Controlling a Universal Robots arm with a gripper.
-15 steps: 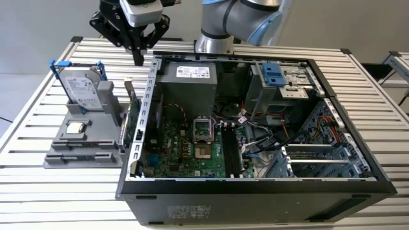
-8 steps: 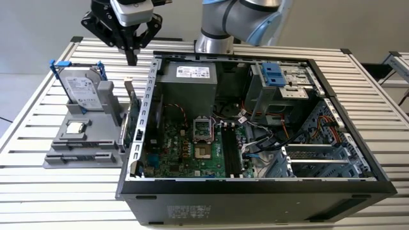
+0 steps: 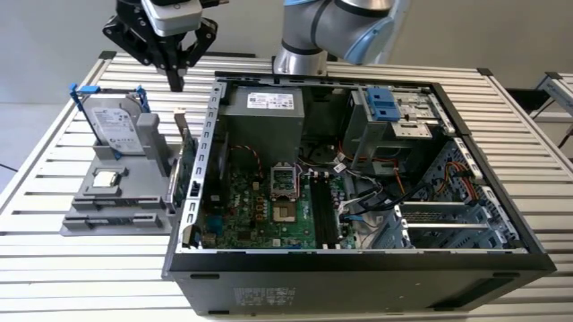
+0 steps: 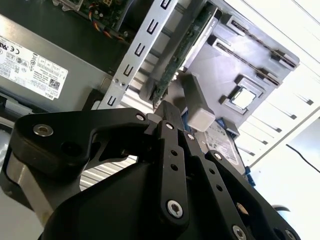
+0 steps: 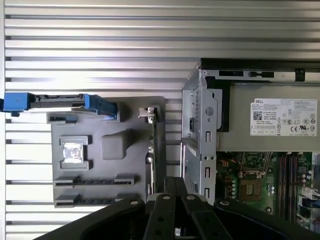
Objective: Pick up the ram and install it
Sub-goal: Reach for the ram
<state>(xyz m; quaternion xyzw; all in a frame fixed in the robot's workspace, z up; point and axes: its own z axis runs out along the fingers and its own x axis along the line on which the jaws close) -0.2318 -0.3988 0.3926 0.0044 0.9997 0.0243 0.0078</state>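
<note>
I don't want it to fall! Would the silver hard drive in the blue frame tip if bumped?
The silver hard drive stands on its edge, so a sideways bump might tip it, though the grey holder holds its base. Its metal casing looks stiff and probably heavy for its size.

Bright, even light with washed-out glare

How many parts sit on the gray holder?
5 on the holder: a hard drive at the far end, a processor midway, an expansion card by the computer case, two RAM sticks at the near end. Others may be hidden.
</note>
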